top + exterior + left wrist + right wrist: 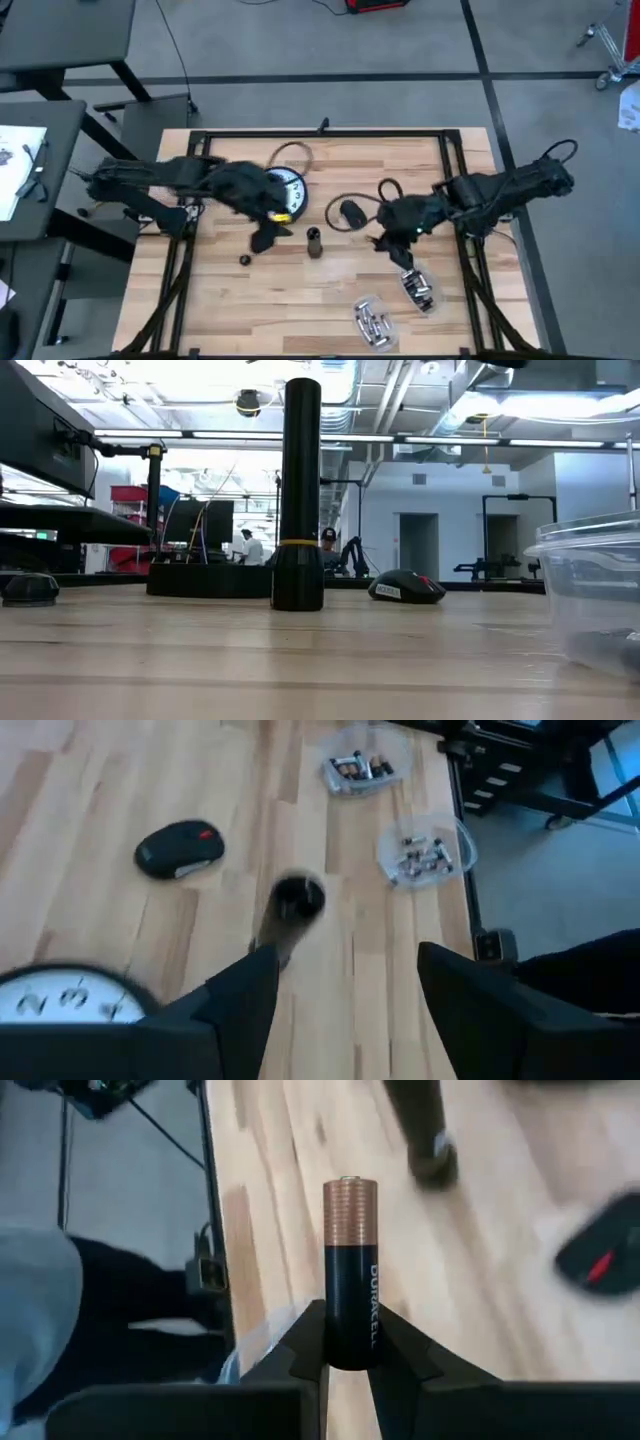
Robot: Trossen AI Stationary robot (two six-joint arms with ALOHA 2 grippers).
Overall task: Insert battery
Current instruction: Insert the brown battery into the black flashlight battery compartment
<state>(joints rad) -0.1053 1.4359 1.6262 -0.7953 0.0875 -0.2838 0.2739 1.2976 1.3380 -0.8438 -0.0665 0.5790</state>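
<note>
Fingers of the right gripper pinched a battery upright for the flashlight; left gripper waited open above it.

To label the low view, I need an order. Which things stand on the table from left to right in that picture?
Small black cap → low dark base → upright black flashlight tube → black computer mouse → clear plastic container at the right edge.
</note>
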